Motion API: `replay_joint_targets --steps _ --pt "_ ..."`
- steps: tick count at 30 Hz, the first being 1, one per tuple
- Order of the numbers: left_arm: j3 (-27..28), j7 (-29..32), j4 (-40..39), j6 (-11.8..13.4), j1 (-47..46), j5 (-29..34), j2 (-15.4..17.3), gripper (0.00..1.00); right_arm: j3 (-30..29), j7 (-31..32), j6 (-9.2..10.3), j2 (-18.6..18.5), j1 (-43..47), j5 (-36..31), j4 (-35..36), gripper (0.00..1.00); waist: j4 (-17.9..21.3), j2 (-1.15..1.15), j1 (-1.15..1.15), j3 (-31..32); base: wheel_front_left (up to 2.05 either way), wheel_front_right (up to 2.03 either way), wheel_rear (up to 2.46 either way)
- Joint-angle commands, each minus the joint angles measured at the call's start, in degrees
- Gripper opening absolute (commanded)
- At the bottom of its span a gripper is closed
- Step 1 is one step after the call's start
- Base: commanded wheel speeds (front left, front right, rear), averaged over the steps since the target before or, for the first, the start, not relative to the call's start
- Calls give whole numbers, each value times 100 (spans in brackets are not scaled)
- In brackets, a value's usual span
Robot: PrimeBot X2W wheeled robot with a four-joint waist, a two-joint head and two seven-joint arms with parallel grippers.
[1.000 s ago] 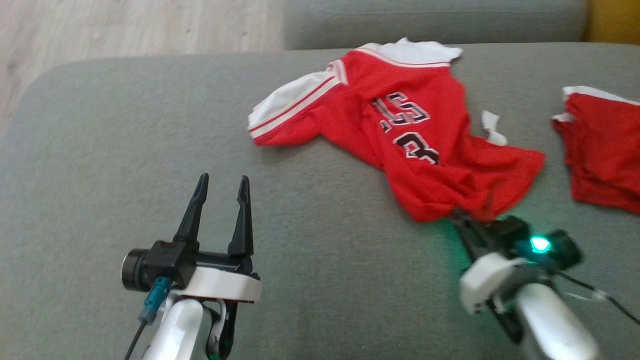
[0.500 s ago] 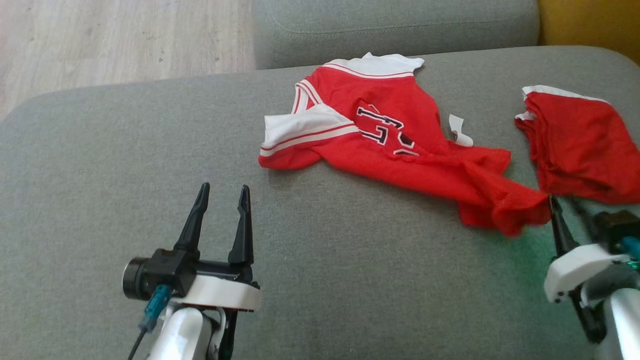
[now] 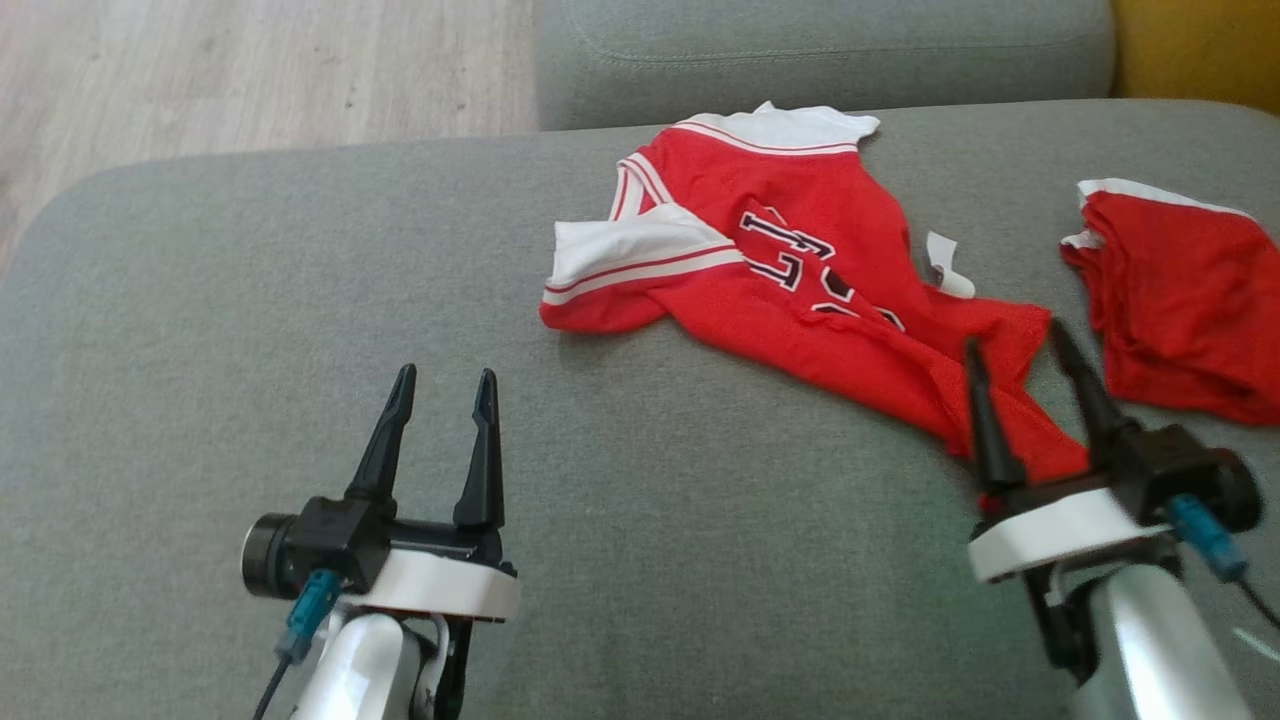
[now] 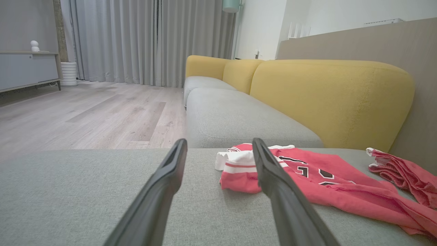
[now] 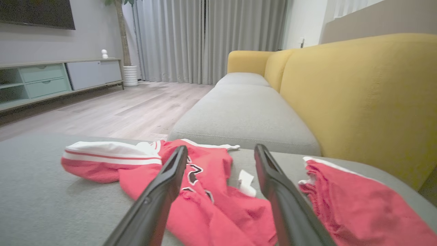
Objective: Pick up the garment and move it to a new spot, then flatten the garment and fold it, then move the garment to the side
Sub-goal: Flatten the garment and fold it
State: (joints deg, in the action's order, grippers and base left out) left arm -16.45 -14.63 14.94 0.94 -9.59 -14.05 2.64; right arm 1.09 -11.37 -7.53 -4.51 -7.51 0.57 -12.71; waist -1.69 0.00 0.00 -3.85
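Garment (image 3: 800,260) lies crumpled on the grey sofa seat (image 3: 250,280): a red jersey with white sleeves, its near corner right under my right jaws. Those stand wide apart, gripping nothing. Left jaws are spread wide too, empty, well apart from it. Another red piece (image 3: 1180,300) sits just beside.

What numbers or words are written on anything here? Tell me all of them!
Red shirt: big dark digits with white edges, folded over and creased, so they cannot be read for sure.
White tag by the shirt: too small to read.
Other red cloth: no writing seen.
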Motion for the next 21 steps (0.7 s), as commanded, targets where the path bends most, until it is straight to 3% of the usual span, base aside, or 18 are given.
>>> replay_joint_targets --steps 1,12,21 --pt "197 -37 -196 -32 -225 39 24 100 221 -63 4 15 -54 59 178 100 -35 0 0 -20 0 0 0" --pt "0 -37 -238 -3 -360 -36 23 100 1072 291 4 -40 -788 326 -199 100 -455 0 0 -317 0 0 0" --pt "-542 -37 -221 102 -697 -319 23 100 1301 1129 4 -367 -2321 985 -1754 100 -1156 0 0 -862 0 0 0"
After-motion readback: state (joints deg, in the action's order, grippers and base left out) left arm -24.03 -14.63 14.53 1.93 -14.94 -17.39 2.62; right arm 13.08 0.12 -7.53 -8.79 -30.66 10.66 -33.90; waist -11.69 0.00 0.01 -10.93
